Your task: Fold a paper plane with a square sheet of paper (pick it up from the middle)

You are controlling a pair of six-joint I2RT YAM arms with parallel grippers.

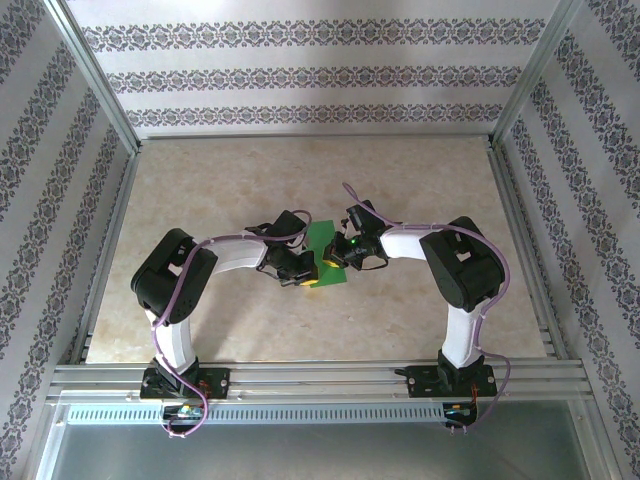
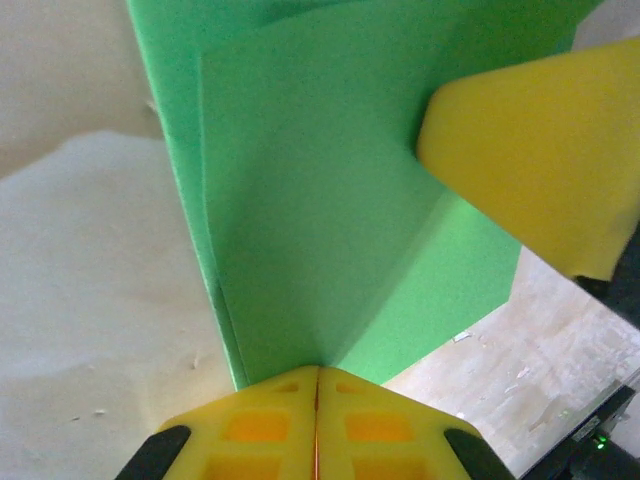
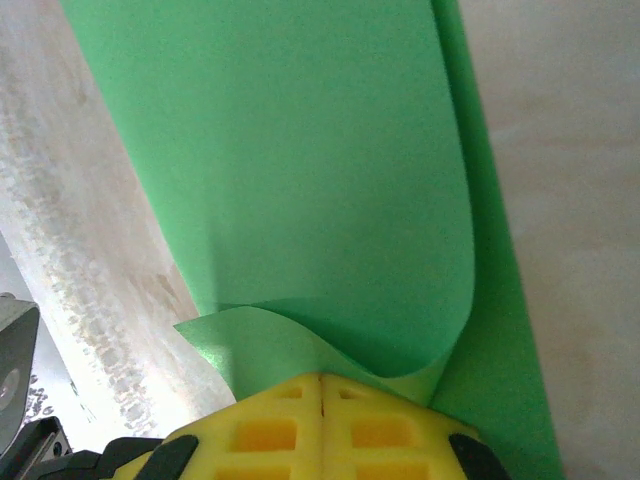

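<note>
The paper (image 1: pixel 326 252) lies bright green at about the middle of the table (image 1: pixel 220 180), part folded, with one layer lapped over another and a soft curl standing up along one side rather than a pressed crease. The left claw (image 1: pixel 298 272) is at the paper's near-left edge. From its wrist the left claw (image 2: pixel 317 378) has its yellow tips closed tight together, and the paper (image 2: pixel 320 230) runs straight into the seam between them, so I take it to be pinching the sheet there. The right claw (image 1: pixel 352 252) is at the paper's right side. From its own wrist the right claw (image 3: pixel 321 382) is shut as well, with the curled lip of the paper (image 3: pixel 320 170) nipped in its tips. One yellow pad (image 2: pixel 535 150) of it sits against the paper's upper right in the left wrist view. To my eye the step in hand is laying a fold over and setting it. To do that well, I would keep the left pinch steady as the anchor and carry the right edge across in a low arc, not pulling away from the paper. The edges should meet square before anything is pressed. Two closed claws tugging apart could tear or skew so thin a sheet. The crease wants flattening from the fold line outward.
</note>
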